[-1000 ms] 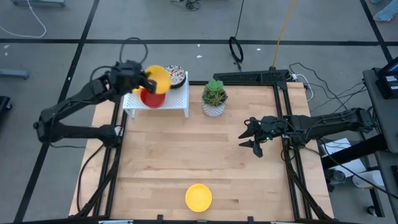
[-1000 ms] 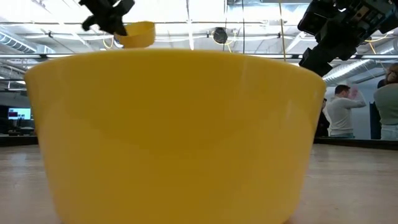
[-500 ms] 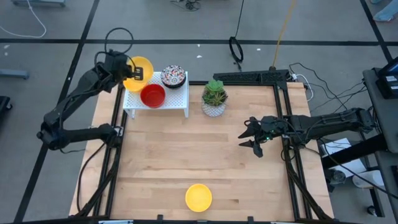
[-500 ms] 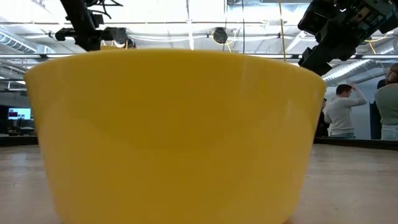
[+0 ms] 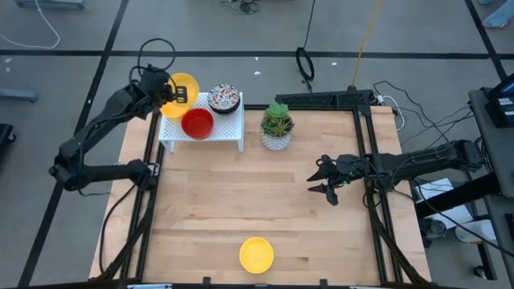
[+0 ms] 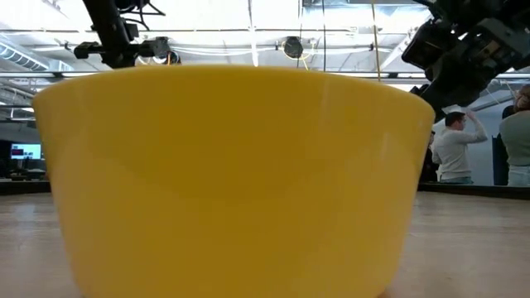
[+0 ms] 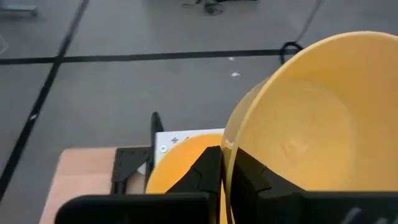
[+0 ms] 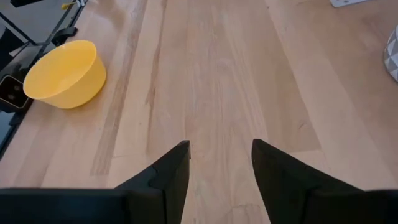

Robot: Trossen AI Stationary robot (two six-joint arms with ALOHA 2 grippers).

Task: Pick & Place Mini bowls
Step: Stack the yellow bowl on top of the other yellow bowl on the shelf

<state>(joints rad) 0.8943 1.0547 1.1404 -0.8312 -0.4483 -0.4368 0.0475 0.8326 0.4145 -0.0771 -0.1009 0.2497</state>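
My left gripper (image 5: 166, 90) is shut on a plain yellow mini bowl (image 5: 184, 87) above the far left corner of a white rack (image 5: 225, 128). In the left wrist view a second yellow bowl (image 7: 180, 158) lies under it. A red bowl (image 5: 197, 123) and a floral-patterned bowl (image 5: 225, 99) sit on the rack. Another yellow bowl (image 5: 257, 254) stands on the table near its near edge and fills the low view (image 6: 232, 182). My right gripper (image 5: 320, 183) hangs open over bare wood right of centre, touching nothing. My left gripper holds the yellow bowl by its rim (image 7: 225, 155), one finger (image 7: 252, 180) inside the bowl and one (image 7: 205, 174) outside. The fingers come from the table's left side. The bowl is tilted with its opening showing from above; whether it touches the bowl below, I cannot tell.
A white pot with a green plant (image 5: 277, 125) stands just right of the rack at the far edge. Black frame rails (image 5: 371, 160) run along the table's left and right sides. The middle of the wooden tabletop (image 5: 241, 193) is bare. A person (image 6: 454, 149) stands in the room behind.
My left gripper has carried the yellow bowl from over the red bowl toward the table's far left, to the rack's far left corner, and has stayed nearly still for the last half second. The red bowl now shows uncovered on the rack.
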